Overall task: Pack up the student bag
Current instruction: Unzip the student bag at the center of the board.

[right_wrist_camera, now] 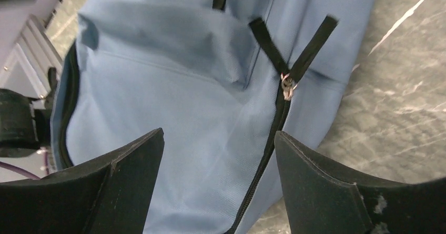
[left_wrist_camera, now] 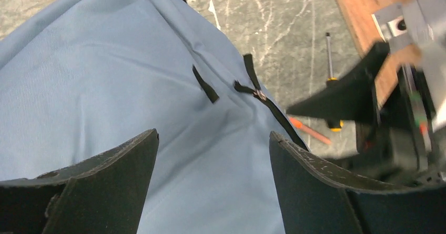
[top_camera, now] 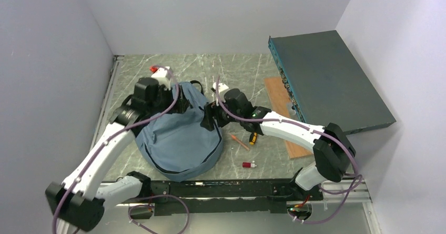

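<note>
Down at the near edge of the desk (top_camera: 236,71) the two arm bases sit side by side. Both arms reach in toward the student bag (top_camera: 179,139), which lies flat on the desk a bit left of centre, dusty blue with a black zipper round its edge. Left gripper (top_camera: 180,104) is over the bag's far end and right gripper (top_camera: 209,119) is at its right edge, so the two are pretty close. On the desk right of the bag there's an orange pen (top_camera: 239,142), a little screwdriver (top_camera: 253,138) with a yellow and black handle, and a small red thing (top_camera: 248,164) I can't make out. Further right is a wooden board (top_camera: 274,92), with a dark teal flat box (top_camera: 331,81) overlapping it. In the left wrist view the jaws are wide apart with only blue fabric below them. The zipper pull (left_wrist_camera: 257,93) is just ahead, and a black finger of the right gripper pokes in from the right. In the right wrist view the jaws are apart too. The zipper line runs down between them, and its two black tabs spread in a V just beyond. Can't tell if the tips touch the fabric.
</note>
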Tool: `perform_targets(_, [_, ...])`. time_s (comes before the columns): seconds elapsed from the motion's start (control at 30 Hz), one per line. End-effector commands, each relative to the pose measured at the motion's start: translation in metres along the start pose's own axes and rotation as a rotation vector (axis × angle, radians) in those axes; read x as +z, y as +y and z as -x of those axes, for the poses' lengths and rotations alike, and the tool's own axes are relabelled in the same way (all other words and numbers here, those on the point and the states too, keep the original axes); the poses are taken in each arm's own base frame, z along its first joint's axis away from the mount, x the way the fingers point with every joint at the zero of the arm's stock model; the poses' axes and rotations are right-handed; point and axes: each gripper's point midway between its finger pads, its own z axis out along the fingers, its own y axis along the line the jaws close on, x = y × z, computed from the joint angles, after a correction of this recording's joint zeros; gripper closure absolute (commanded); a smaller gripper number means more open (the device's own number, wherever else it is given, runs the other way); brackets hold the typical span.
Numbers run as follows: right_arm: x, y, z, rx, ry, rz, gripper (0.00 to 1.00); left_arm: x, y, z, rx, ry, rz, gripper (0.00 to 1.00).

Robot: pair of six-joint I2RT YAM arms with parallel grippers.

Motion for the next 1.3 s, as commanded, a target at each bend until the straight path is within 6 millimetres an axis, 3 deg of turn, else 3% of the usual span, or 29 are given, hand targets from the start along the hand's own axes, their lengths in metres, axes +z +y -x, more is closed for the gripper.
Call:
perform_targets(0.0, [0.002, -0.015, -0.013, -0.036, -0.019, -0.084, 0.22, 0.035, 0.009, 0.026, 0.012, 0.011, 0.058, 0.22])
perform_targets(0.17, [-0.002, -0.025, -0.031, -0.026, -0.004, -0.113, 0.28, 0.07, 0.023, 0.028, 0.041, 0.088, 0.125, 0.36])
perform_targets(0.3, [-0.002, -0.024, -0.031, -0.046, -0.019, -0.094, 0.39, 0.09, 0.016, 0.022, 0.026, 0.117, 0.074, 0.45])
perform_targets(0.53, [0.001, -0.022, -0.034, -0.062, -0.009, -0.073, 0.35, 0.11, 0.008, 0.002, -0.011, 0.194, 0.012, 0.57])
perform_targets(0.8, [0.001, -0.021, -0.027, -0.07, -0.023, -0.08, 0.25, 0.111, 0.004, -0.021, -0.029, 0.23, -0.036, 0.6])
perform_targets(0.97, [0.003, -0.023, -0.02, -0.073, -0.02, -0.106, 0.17, 0.115, 0.009, -0.025, -0.022, 0.246, -0.017, 0.77])
perform_targets(1.07, [0.006, -0.028, -0.02, -0.059, 0.0, -0.137, 0.12, 0.111, 0.016, -0.026, -0.022, 0.25, 0.027, 1.0])
perform_targets(1.27, [0.016, -0.031, -0.019, -0.018, 0.006, -0.161, 0.13, 0.09, 0.018, -0.031, -0.036, 0.229, 0.048, 1.0])
